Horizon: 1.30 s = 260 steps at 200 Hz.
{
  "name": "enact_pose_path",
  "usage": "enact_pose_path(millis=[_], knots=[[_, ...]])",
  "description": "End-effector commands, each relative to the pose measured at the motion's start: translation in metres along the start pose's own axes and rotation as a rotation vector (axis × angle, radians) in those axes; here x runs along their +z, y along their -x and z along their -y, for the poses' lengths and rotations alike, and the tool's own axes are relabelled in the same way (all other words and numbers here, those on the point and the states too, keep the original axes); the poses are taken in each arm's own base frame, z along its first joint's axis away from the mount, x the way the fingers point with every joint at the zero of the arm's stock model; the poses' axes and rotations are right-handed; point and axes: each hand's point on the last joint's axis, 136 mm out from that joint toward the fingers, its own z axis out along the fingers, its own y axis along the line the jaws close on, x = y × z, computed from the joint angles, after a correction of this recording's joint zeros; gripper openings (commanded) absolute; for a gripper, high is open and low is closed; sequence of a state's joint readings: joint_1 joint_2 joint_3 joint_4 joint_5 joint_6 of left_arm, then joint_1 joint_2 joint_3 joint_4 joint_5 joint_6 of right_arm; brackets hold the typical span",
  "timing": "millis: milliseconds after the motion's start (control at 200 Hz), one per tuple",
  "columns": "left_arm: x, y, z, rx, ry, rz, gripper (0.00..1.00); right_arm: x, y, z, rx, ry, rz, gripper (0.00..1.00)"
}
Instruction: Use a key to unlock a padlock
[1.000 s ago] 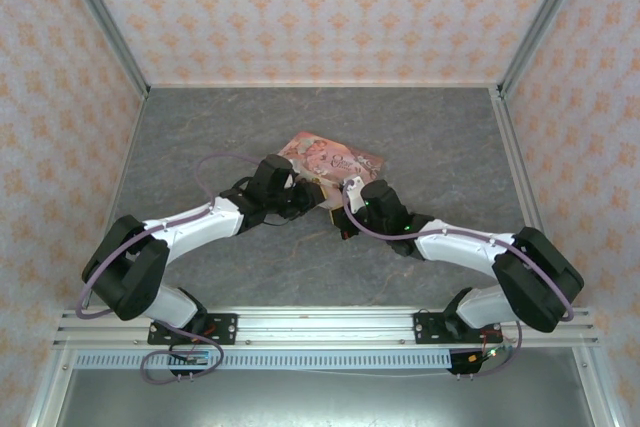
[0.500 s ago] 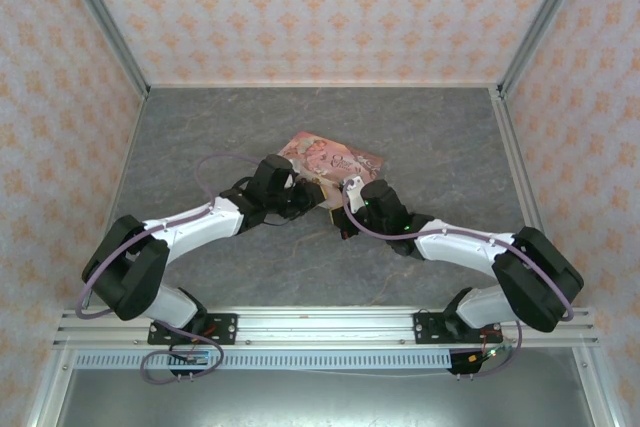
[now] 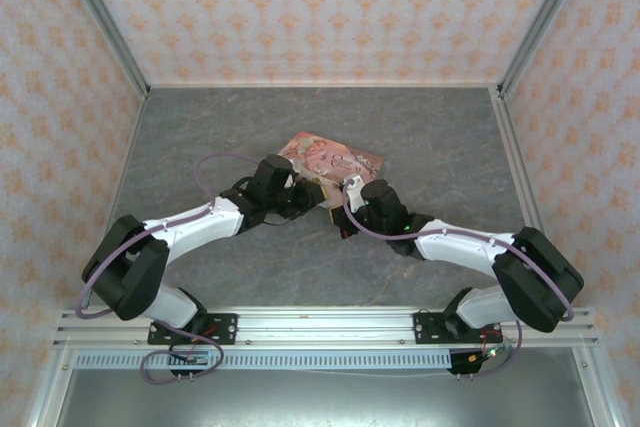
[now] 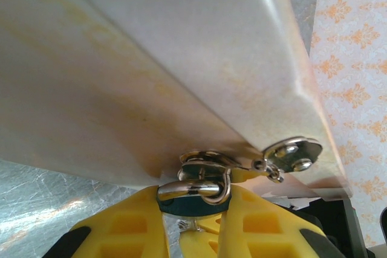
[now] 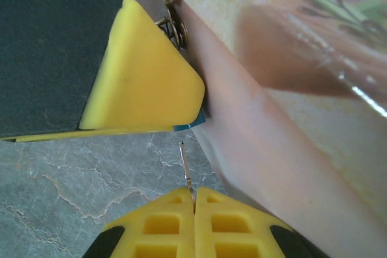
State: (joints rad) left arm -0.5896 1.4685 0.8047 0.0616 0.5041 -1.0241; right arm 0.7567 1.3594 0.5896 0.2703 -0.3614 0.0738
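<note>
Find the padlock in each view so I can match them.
Top external: hidden at the near edge of the box, mid-frame.
Left wrist: bottom centre, the padlock sits between the fingers of the left gripper, under the box.
Right wrist: centre, a teal sliver under the left gripper's finger, above the key.
Shared landmark: the box.

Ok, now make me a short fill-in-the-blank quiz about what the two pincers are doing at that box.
1. The left pincer grips the padlock, which is fastened to the ____ box.
2. The right pincer is ____ on the thin key.
3. The fingers of both pincers are coloured ____.
Missing words: pink; shut; yellow.
</note>
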Motion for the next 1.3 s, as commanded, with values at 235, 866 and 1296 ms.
enact_pose_path(millis=[235, 866, 1296], knots=[[0.005, -0.012, 0.021, 0.034, -0.061, -0.043, 0.13, -0.005, 0.036, -0.007, -0.024, 0.005, 0.113, 0.00], [0.008, -0.015, 0.022, 0.033, -0.059, -0.054, 0.13, -0.011, 0.047, -0.004, -0.035, -0.020, 0.178, 0.00], [0.012, -0.019, 0.026, 0.034, -0.069, -0.076, 0.13, -0.014, 0.058, -0.014, -0.097, 0.020, 0.216, 0.00]])
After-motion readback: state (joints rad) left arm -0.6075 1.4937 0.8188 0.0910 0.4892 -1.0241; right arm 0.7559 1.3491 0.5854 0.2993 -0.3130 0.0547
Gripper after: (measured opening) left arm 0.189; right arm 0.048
